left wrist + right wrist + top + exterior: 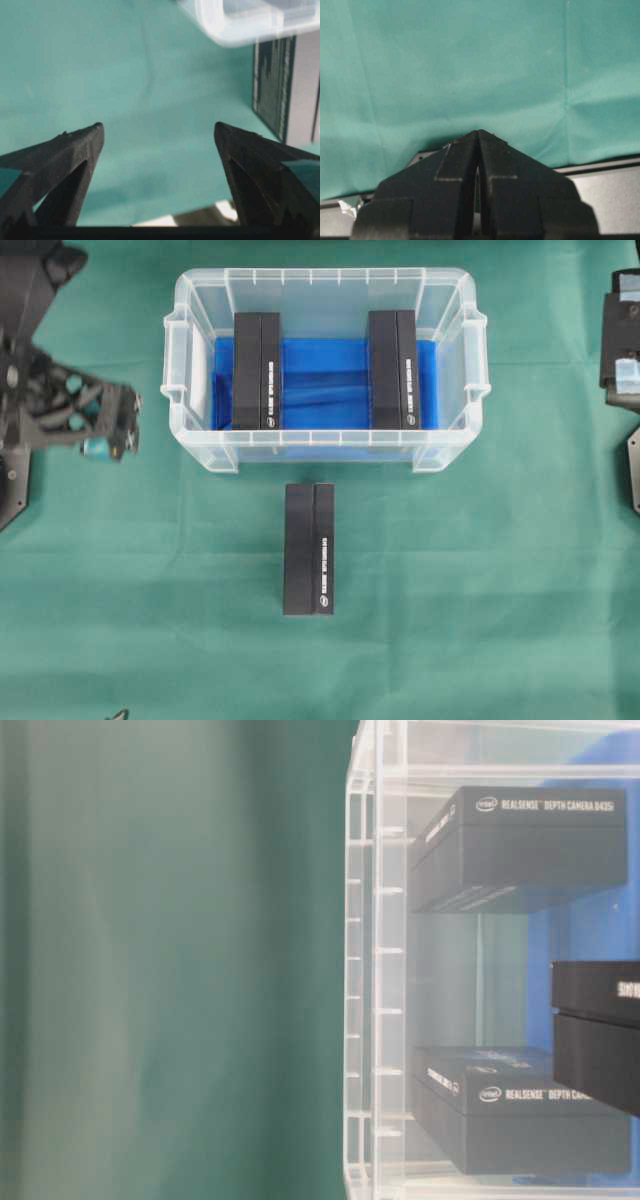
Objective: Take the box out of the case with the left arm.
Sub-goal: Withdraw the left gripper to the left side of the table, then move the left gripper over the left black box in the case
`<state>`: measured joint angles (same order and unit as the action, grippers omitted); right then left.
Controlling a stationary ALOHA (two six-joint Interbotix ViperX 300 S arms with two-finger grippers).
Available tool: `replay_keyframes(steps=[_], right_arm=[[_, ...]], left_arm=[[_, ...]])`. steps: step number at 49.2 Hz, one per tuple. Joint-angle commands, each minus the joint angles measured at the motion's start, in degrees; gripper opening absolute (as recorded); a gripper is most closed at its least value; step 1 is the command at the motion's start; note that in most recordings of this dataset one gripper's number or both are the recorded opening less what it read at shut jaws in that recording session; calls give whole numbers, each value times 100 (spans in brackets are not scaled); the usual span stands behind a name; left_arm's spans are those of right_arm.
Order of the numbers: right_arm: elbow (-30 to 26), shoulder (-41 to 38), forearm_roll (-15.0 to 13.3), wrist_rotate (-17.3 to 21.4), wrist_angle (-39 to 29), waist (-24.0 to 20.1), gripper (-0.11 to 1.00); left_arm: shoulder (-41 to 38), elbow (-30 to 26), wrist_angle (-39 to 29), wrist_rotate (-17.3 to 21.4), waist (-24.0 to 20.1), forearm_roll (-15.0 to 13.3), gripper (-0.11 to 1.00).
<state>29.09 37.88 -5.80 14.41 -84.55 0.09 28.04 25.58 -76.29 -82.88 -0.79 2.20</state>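
The case (197, 302) is a clear plastic bin with a blue floor, standing at the back middle of the green cloth. Two black boxes lie inside it, one at the left (256, 370) and one at the right (393, 370). A third black box (308, 548) lies on the cloth just in front of the case. My left gripper (126, 425) hangs left of the case, apart from it. In the left wrist view its gripper (157, 131) is open with only cloth between the fingers. My right gripper (478, 133) is shut and empty.
The right arm (622, 340) sits at the right edge of the overhead view. In the left wrist view the case's corner (235, 25) and the outside box (285, 90) show at the upper right. Green cloth covers the table around the case.
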Motion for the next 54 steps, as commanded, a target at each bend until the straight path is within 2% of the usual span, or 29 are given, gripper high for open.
replay_keyframes(steps=[1,10,21,30,54], right_arm=[[-53,-9,-18,9,35,0,0],[-53,-9,-18,9,35,0,0],[-53,-9,-18,9,35,0,0],[-53,-9,-18,9,35,0,0],[-53,-9,-26,9,35,0,0]], left_arm=[[53,-88,-97,308,-387,-9,94],[35,-132,-237,1099,-1134,-18,94],[-18,-202,-237,1679,-1705,-18,94],[-105,-264,-237,1802,-1775,-26,94],[-158,-308,-272,1802,-1775,-44,94]])
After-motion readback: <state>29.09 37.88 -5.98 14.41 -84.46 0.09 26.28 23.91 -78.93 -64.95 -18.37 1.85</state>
